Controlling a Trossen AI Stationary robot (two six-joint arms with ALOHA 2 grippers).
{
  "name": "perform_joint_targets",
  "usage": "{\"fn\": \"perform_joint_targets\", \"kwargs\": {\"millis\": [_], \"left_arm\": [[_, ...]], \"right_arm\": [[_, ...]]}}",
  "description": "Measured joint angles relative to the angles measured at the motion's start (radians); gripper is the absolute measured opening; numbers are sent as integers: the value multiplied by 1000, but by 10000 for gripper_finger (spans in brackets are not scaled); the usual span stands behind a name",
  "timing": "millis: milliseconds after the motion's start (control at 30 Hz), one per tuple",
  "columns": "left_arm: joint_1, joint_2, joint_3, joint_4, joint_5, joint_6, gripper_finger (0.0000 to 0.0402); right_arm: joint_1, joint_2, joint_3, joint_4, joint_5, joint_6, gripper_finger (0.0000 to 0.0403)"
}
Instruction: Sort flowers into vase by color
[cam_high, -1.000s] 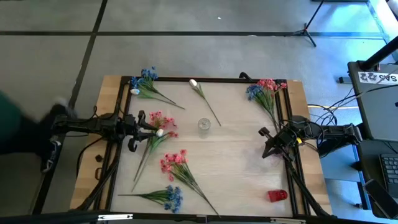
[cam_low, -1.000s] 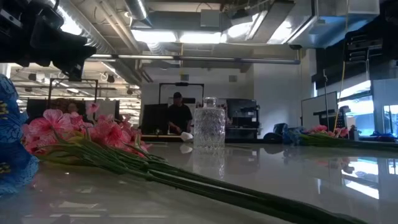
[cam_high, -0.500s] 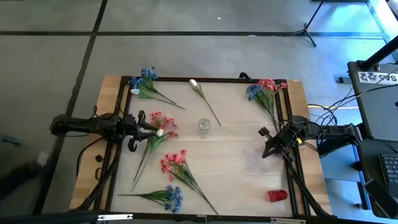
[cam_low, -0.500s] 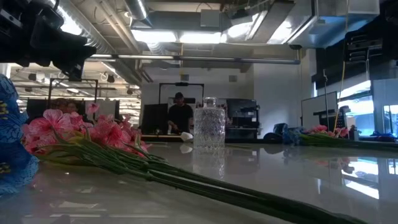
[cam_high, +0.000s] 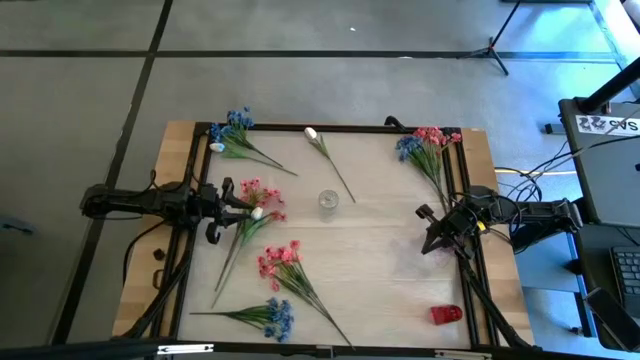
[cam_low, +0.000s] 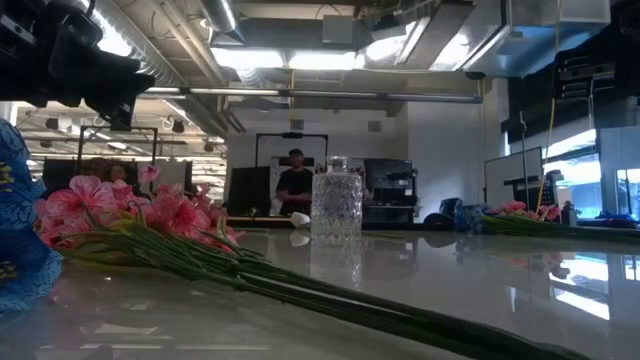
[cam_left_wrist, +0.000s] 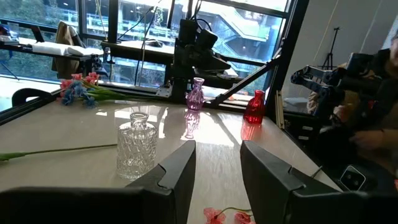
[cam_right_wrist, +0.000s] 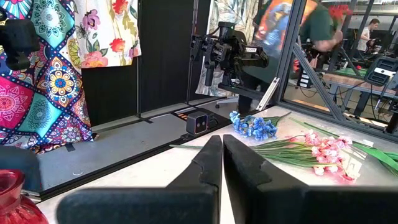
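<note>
Flowers lie flat on the table: a blue sprig (cam_high: 235, 135) at the far left, a white bud (cam_high: 312, 133) at the far middle, a pink and blue bunch (cam_high: 425, 145) at the far right, and pink sprigs (cam_high: 258, 195) (cam_high: 280, 260) and a blue sprig (cam_high: 275, 318) nearer. A clear glass vase (cam_high: 328, 203) (cam_left_wrist: 136, 144) stands upright mid-table. My left gripper (cam_high: 250, 206) (cam_left_wrist: 217, 149) hovers level at the left edge, over the pink sprig, open and empty. My right gripper (cam_high: 430, 232) (cam_right_wrist: 222, 140) hovers level at the right edge, shut on nothing.
A red vase (cam_high: 446, 314) (cam_left_wrist: 254, 107) stands at the near right corner, and a small purple vase (cam_left_wrist: 195, 94) stands in front of the right arm. A black frame (cam_high: 330, 127) rims the table. In the low view, a person (cam_low: 294, 185) stands in the room behind the table.
Both arms and all flowers have kept still. A person who was beside the table's left side has moved away.
</note>
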Motion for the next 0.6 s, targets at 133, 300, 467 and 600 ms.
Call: {"fn": "perform_joint_targets", "kwargs": {"millis": [133, 300, 467, 600], "left_arm": [[0, 0, 0, 0, 0, 0, 124], [0, 0, 0, 0, 0, 0, 124], [0, 0, 0, 0, 0, 0, 124], [0, 0, 0, 0, 0, 0, 124]], "right_arm": [[0, 0, -1, 12, 3, -43, 17], [1, 0, -1, 65, 1, -56, 17], [1, 0, -1, 239, -36, 138, 17], [1, 0, -1, 417, -32, 330, 17]]}}
